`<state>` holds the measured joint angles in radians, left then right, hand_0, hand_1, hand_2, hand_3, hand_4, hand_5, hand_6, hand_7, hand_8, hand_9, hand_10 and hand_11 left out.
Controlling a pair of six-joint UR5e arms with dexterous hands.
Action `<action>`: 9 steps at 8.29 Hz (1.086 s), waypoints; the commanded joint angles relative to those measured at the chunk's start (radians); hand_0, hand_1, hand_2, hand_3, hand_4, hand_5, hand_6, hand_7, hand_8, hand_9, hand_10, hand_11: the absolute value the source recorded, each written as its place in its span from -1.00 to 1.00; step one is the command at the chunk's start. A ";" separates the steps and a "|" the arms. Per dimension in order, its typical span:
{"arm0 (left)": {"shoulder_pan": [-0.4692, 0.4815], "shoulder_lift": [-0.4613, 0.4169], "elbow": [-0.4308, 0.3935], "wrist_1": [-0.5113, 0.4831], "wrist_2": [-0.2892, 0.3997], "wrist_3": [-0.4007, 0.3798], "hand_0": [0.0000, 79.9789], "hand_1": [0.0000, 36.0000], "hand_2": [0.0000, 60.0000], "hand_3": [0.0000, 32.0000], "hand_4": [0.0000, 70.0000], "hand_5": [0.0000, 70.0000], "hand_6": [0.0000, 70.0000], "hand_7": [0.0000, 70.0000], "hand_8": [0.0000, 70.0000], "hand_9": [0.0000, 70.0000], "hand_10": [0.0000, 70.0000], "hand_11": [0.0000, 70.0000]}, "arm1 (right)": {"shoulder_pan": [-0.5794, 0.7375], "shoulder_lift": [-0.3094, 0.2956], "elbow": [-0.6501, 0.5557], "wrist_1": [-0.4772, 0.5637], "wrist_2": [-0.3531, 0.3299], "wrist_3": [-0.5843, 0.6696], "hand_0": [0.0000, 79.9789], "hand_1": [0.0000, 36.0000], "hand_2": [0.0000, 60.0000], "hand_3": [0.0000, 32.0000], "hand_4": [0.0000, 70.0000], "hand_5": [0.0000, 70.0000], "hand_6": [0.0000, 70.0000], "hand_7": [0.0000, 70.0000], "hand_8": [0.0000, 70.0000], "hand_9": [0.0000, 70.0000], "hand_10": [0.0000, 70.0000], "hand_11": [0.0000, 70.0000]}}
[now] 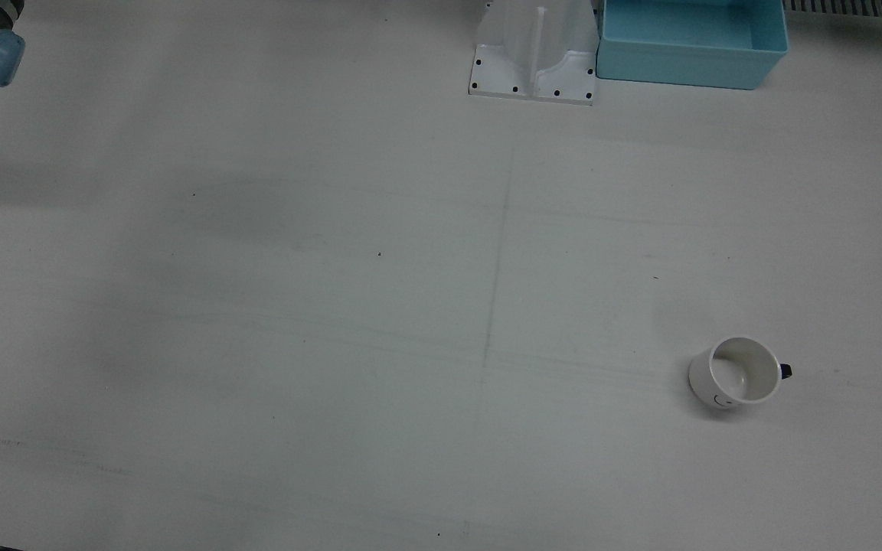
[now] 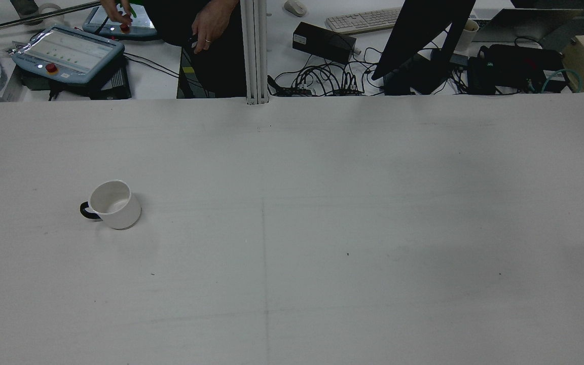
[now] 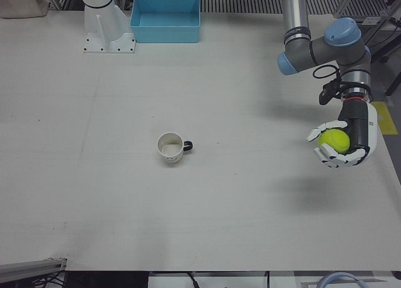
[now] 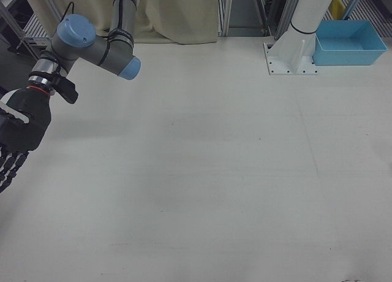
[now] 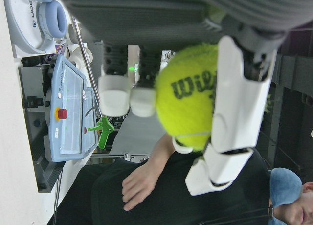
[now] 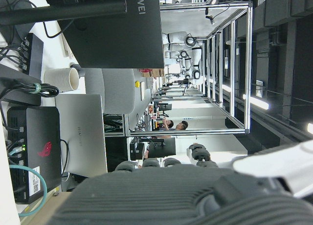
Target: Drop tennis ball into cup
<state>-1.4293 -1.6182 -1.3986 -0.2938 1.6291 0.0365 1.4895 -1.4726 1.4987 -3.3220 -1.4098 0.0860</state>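
Left hand grasping tennis ball, held above tabletop edge, well apart from white mug. Carry step in hand; next: travel over mug mouth. Right hand idle, fingers extended, empty.

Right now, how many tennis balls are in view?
1. The tennis ball is held in the left hand, its fingers wrapped around it, off to the side of the cup. No other shows on the table.

rear, front views overhead, opposite sides; share cup.
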 commanded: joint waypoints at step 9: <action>0.006 0.018 -0.145 0.033 0.012 0.000 0.65 1.00 1.00 -1.00 1.00 0.26 1.00 1.00 1.00 1.00 1.00 1.00 | -0.002 0.000 -0.003 0.001 0.000 0.001 -1.00 -1.00 -1.00 -1.00 -1.00 -1.00 -1.00 -1.00 -1.00 -1.00 -1.00 -1.00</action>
<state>-1.4243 -1.6034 -1.5441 -0.2600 1.6410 0.0367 1.4882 -1.4726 1.4956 -3.3215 -1.4097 0.0874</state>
